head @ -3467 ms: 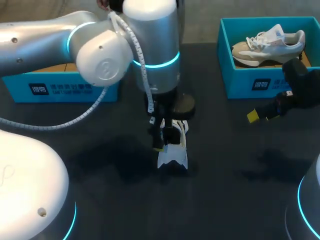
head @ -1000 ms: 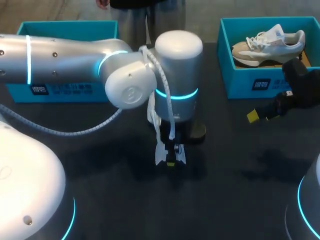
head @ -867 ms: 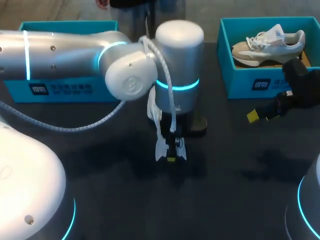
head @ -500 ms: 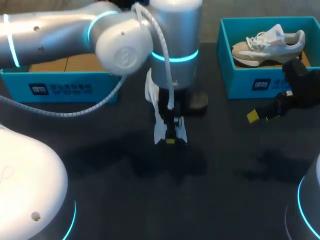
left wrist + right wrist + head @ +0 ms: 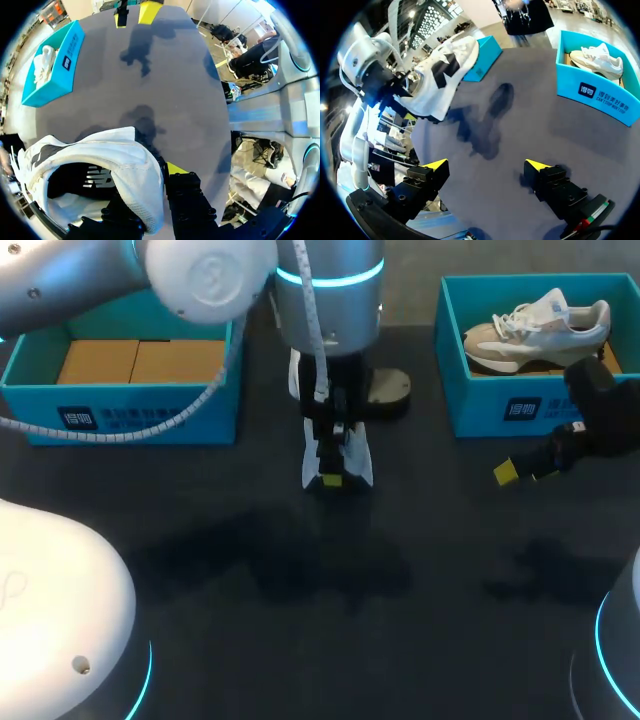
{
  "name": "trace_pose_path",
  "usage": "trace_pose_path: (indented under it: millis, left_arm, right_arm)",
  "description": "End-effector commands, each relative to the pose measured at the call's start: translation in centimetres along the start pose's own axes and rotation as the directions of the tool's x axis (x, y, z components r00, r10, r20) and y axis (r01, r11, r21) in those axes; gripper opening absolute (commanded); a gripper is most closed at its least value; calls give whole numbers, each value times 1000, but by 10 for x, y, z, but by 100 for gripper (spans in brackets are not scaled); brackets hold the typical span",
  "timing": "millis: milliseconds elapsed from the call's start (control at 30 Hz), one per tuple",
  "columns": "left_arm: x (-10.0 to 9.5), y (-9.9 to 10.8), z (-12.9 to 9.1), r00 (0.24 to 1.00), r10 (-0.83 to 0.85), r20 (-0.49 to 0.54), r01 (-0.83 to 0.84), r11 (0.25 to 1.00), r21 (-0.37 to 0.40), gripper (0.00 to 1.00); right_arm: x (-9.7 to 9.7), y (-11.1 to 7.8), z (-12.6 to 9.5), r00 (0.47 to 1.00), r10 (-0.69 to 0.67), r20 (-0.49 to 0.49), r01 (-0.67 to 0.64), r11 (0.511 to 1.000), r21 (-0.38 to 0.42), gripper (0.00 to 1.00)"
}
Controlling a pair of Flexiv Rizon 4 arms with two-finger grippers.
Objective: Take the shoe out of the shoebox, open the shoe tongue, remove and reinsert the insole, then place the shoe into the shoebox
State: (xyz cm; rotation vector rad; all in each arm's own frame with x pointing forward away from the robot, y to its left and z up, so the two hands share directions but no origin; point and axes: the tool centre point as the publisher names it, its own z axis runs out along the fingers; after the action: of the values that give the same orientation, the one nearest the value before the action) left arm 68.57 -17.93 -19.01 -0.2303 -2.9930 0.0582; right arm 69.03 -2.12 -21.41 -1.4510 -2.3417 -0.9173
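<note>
Left end effector (image 5: 159, 172) pinches just the collar wall of the white shoe (image 5: 100, 150), which may slip and drop onto the tabletop (image 5: 300, 620)

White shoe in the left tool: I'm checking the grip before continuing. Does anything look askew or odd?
The white shoe hangs above the table, steeply tilted, pinched by one side wall of its opening in the left tool. That suits a held shoe; nothing looks damaged or spilled. The right tool is open and empty.
</note>
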Motion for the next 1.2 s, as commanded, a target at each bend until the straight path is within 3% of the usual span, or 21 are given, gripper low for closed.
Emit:
trace_pose_path:
  millis: [33,667,1200]
  left_arm:
    - [8,1,-15,1000,16,23,-16,1000,-4,0]
    - [8,1,-15,1000,16,23,-16,1000,-4,0]
    - [16,54,-21,987,151,50,-148,987,-55,0]
  right_arm:
    - [0,0,1,1000,1,2,-1,1000,1,100]
    - [0,0,1,1000,1,2,-1,1000,1,100]
    - [0,0,1,1000,1,2,-1,1000,1,100]
